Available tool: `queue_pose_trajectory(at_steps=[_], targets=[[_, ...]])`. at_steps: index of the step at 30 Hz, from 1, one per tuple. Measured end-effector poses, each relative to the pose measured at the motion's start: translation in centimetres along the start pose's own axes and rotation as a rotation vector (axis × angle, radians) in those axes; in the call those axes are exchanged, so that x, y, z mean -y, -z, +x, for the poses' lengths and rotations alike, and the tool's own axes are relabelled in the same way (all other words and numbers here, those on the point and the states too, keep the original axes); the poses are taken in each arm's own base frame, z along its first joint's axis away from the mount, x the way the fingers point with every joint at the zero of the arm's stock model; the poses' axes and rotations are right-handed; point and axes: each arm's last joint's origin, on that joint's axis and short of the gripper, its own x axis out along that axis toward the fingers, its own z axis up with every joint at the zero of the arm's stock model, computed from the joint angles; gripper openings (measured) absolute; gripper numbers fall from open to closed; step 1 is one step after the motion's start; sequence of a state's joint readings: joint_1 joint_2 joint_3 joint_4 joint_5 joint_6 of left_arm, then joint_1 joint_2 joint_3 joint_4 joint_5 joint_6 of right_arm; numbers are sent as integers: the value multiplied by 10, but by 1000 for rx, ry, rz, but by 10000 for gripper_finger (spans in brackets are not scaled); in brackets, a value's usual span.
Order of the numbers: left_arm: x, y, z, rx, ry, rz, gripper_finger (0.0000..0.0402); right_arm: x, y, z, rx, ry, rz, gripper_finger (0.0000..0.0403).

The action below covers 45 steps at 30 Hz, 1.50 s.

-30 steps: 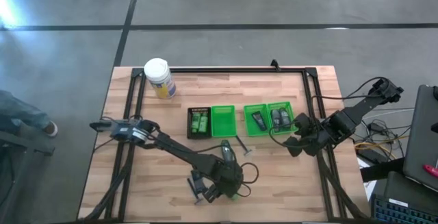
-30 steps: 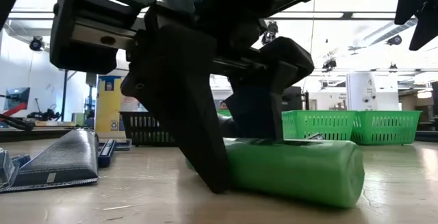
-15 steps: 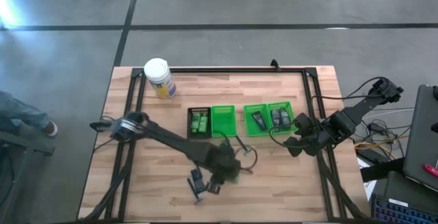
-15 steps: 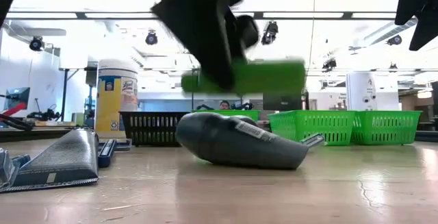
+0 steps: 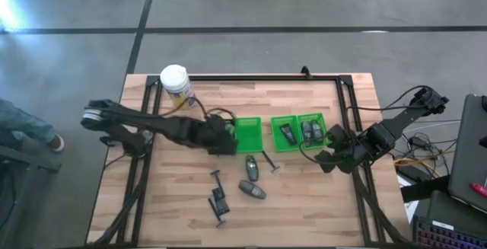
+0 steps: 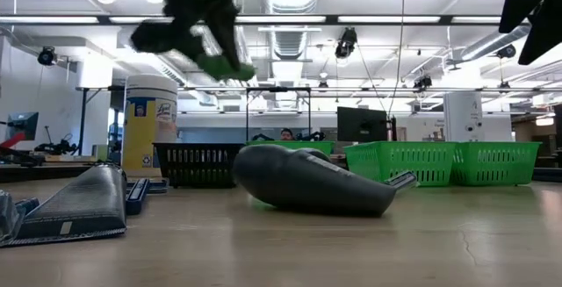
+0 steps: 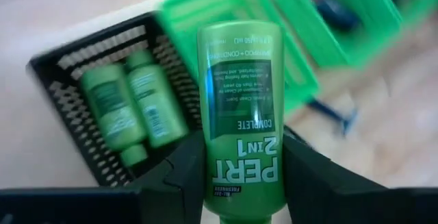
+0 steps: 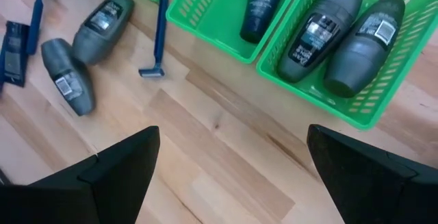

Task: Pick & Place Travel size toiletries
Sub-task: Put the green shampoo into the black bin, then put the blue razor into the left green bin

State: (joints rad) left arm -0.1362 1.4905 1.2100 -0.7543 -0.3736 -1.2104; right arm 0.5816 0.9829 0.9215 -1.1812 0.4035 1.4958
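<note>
My left gripper [image 7: 241,172] is shut on a bright green "Pert 2 in 1" mini bottle [image 7: 238,107] and hangs in the air over the black tray [image 5: 221,137]. Two more green bottles [image 7: 126,107] lie in that tray. In the low view the gripper [image 6: 200,10] is a blur high above the table. Two dark grey oval tubes [image 5: 252,167] [image 5: 252,190] and thin black sticks [image 5: 219,203] lie flat on the wood. My right gripper [image 5: 333,156] waits open near the table's right edge. My left gripper pinches the green bottle between its two fingers [image 7: 174,176], which sit on its two narrow sides near the end closest to the wrist [image 7: 239,183]. The bottle lies along the fingers and sticks out ahead of them. It is lifted clear, above the black tray.
Three green trays [image 5: 247,133] [image 5: 285,133] [image 5: 312,127] stand in a row right of the black one; the two on the right hold dark tubes [image 8: 321,29]. A white-lidded jar [image 5: 176,87] stands at the far left. A blue razor [image 8: 156,39] lies near the trays.
My left gripper has lifted the green bottle off the near part of the table. It has carried the bottle up and toward the far edge until it is over the black tray. The grey tube that lay behind the bottle has stayed where it was.
</note>
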Motion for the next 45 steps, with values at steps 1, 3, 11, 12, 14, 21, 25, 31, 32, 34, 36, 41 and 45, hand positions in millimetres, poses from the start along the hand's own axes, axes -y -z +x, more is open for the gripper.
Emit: queue_pose_trajectory(at_steps=[1, 3, 11, 12, 14, 21, 25, 31, 32, 34, 36, 41, 45], targets=[[-11, 1, 5, 3, 6, -60, 155, 0, 0, 0, 7, 1, -1, 368], [-28, 4, 19, 7, 25, -180, 154, 0, 0, 0, 19, 0, -3, 368], [-62, 6, 48, 53, -13, -351, 156, 0, -1, 0, 27, 0, 15, 368], [-63, 6, 48, 51, -23, -337, 160, 0, -1, 0, 32, 0, 20, 368], [-62, 6, 47, 45, -37, -305, 174, 0, -1, 0, 42, 0, 27, 368], [-60, 3, 44, 40, -42, -260, 260, 0, -1, 0, 45, 1, 24, 368], [-59, 4, 42, 30, -30, -228, 285, 0, -1, 0, 45, 4, 20, 368], [-17, 30, -5, -119, 324, 651, 280, 1, -1, 0, 43, 15, 9, 368], [-10, 44, -15, -149, 394, 815, 279, 1, -1, 0, 43, 15, 8, 368], [0, 77, -30, -198, 513, 1111, 277, 2, -1, 0, 43, 19, 5, 368], [6, 111, -41, -235, 583, 1321, 277, 2, -1, 0, 42, 19, 3, 368], [11, 170, -33, -323, 548, 1541, 277, 2, -1, 0, 40, 21, 2, 368], [21, 183, -13, -335, 502, 1587, 276, 2, -1, 0, 40, 20, 3, 368]])
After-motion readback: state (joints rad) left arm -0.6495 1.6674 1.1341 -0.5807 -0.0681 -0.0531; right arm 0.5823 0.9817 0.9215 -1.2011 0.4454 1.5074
